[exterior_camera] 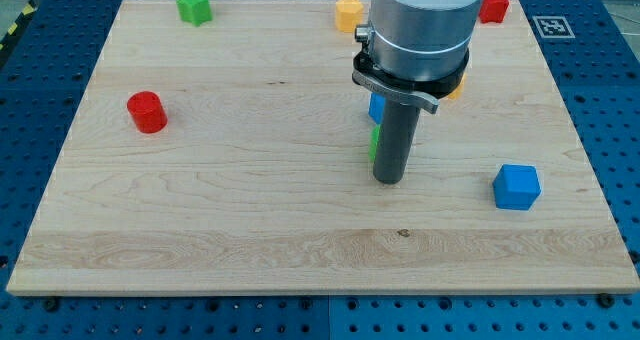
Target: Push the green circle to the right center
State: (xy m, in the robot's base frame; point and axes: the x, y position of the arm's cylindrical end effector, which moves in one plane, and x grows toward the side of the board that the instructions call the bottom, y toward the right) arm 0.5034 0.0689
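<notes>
My tip (388,180): down on the wooden board (250,210), just right of centre, at the end of the dark rod. It is a plain rod, nothing to open or close, nothing clamped.
Green circle (374,143): only a thin green sliver shows, touching the rod's left side (the rod hides the rest, so the shape cannot be made out).
Blue block behind the rod (376,107): a small blue edge just above the green sliver, mostly hidden.
Blue cube (516,187): right side, well apart from my tip.
Red cylinder (147,111): left side, alone.
Green star (195,6): upper left, near the top edge.
Yellow block (348,13): top centre, partly behind the arm.
Red block (493,4): upper right.
Orange-yellow bit (455,88): peeking out right of the arm's collar.
</notes>
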